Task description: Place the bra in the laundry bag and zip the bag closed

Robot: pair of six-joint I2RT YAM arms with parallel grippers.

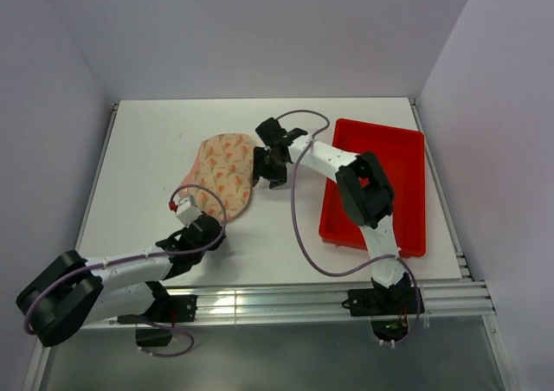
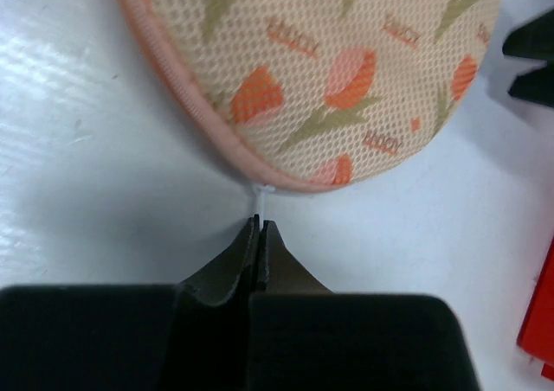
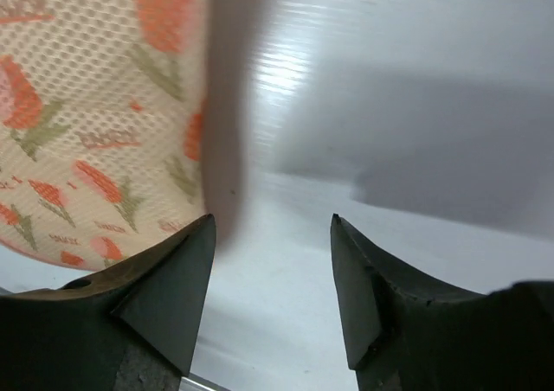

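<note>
The laundry bag (image 1: 223, 170) lies closed on the white table, cream-pink mesh with orange-red tulip print and a pink zipper edge. My left gripper (image 1: 208, 227) is at its near end. In the left wrist view the gripper (image 2: 260, 222) is shut on the thin white zipper pull (image 2: 260, 197) that sticks out of the bag's (image 2: 346, 71) edge. My right gripper (image 1: 265, 171) is open and empty at the bag's right edge. In the right wrist view the gripper (image 3: 273, 222) has its left fingertip (image 3: 195, 261) right beside the bag (image 3: 86, 105). The bra is out of view.
A red plastic tray (image 1: 381, 183) stands right of the bag, under the right arm; its corner shows in the left wrist view (image 2: 541, 313). Bare table (image 1: 147, 149) lies left of and behind the bag. A metal rail (image 1: 286, 300) runs along the near edge.
</note>
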